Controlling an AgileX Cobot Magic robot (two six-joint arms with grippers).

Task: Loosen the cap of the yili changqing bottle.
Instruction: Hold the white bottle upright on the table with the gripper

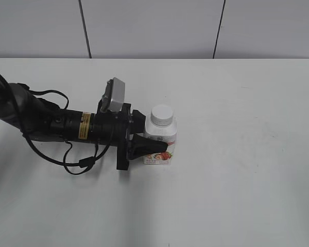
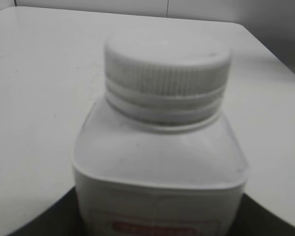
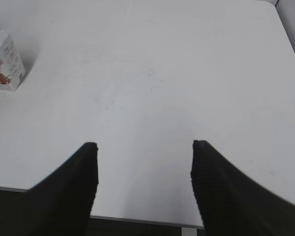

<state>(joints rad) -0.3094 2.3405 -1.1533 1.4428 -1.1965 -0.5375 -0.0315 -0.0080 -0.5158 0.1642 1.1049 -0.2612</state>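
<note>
White yili changqing bottle | clamped between left fingers | cap free

No text is legible; the yili changqing bottle label print is blurred.

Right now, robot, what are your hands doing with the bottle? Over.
Left gripper shut on the yili changqing bottle, low on its body. Right gripper open, over bare table, well away. Cap still on, untouched. Nothing in the way.
</note>
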